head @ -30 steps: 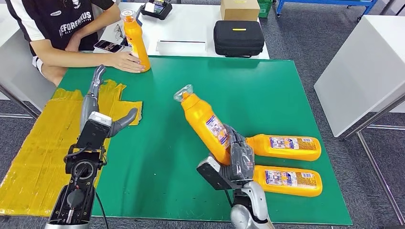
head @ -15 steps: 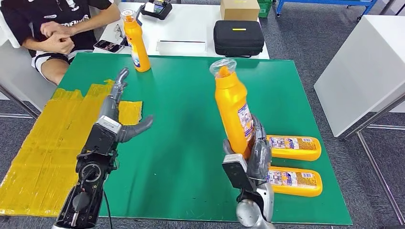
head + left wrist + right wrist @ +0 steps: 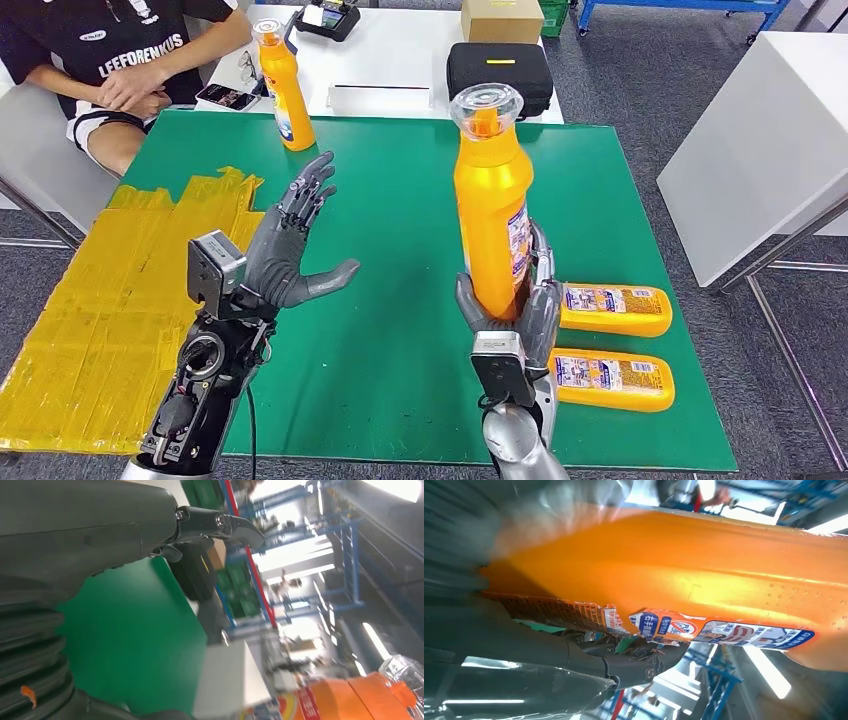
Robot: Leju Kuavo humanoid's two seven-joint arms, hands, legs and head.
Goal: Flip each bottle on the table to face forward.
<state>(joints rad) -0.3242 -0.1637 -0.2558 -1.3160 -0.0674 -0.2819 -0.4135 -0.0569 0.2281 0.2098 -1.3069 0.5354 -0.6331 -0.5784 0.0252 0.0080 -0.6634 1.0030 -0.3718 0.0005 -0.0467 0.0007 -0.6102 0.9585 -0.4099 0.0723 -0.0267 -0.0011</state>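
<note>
My right hand grips the lower body of an orange bottle and holds it upright above the green table; its clear cap is at the top and its label faces right. The same bottle fills the right wrist view, and its capped end shows in the left wrist view. My left hand is raised over the table's left half, palm turned inward, fingers spread, holding nothing. Two more orange bottles lie on their sides at the right. Another orange bottle stands upright at the far left edge.
A person sits behind the far left corner with hands folded. Yellow tape covers the table's left part. On the white table behind stand a black case, a cardboard box and a phone. A white cabinet stands at the right.
My right hand has lifted the bottle from a tilt to upright and higher. My left hand has risen and turned its palm inward. The person let go of the far bottle and drew back.
</note>
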